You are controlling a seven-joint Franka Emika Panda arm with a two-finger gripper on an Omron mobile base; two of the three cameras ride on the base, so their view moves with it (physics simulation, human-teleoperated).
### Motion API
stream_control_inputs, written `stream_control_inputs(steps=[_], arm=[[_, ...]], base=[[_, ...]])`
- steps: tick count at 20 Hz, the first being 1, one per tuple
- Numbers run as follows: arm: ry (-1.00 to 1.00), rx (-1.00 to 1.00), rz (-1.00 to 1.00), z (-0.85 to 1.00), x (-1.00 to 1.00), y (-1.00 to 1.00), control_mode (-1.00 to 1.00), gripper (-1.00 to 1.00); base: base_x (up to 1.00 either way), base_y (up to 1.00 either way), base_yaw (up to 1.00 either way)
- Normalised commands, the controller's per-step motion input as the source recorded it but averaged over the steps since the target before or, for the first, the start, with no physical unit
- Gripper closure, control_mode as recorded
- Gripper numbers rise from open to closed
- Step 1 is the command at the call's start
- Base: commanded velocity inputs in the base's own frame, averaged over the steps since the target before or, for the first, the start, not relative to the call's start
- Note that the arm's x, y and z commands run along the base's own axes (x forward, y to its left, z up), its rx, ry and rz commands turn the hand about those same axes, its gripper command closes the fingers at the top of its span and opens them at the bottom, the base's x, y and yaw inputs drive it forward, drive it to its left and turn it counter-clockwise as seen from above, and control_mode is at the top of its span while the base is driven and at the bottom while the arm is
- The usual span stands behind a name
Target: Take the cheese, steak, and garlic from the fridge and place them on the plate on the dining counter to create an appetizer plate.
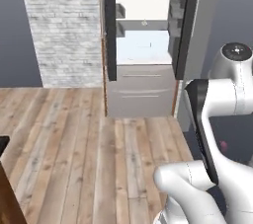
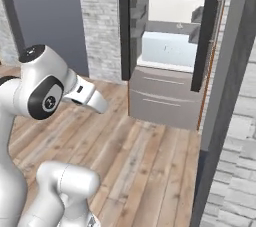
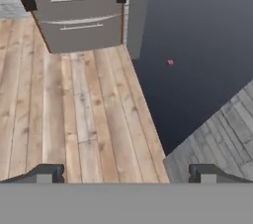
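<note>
The fridge (image 1: 143, 45) stands open straight ahead across the wood floor, with dark grey doors swung out, white shelves, a pale blue box (image 2: 167, 48) and grey lower drawers (image 3: 79, 6). A tiny pale speck (image 1: 144, 22) sits on a middle shelf, likely the garlic. The cheese, steak and plate can't be made out. In the hand view my gripper (image 3: 126, 173) is open, its two dark fingertips (image 3: 47, 172) far apart with nothing between them. It hangs well short of the fridge and looks down at the floor.
A dark blue-grey wall (image 3: 197, 45) runs along the fridge's right side, with a small pink-red spot (image 3: 170, 62) on it. A white brick wall (image 1: 64, 25) stands left of the fridge. A brown wood-panelled corner (image 1: 7, 193) with a dark top juts in; which counter it belongs to is unclear.
</note>
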Motion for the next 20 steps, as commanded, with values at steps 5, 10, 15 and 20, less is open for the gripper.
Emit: stream_control_inputs(steps=[5, 10, 15, 20], arm=[[0.00, 0.00, 0.00, 0.00, 0.00, 0.00, 1.00, -1.00], [0.00, 0.00, 0.00, 0.00, 0.00, 0.00, 1.00, -1.00], [0.00, 0.00, 0.00, 0.00, 0.00, 0.00, 1.00, -1.00], [0.00, 0.00, 0.00, 0.00, 0.00, 0.00, 1.00, -1.00]], base=[[1.00, -0.42, 0.04], [1.00, -0.21, 0.02], [1.00, -0.22, 0.02], [1.00, -0.19, 0.04]])
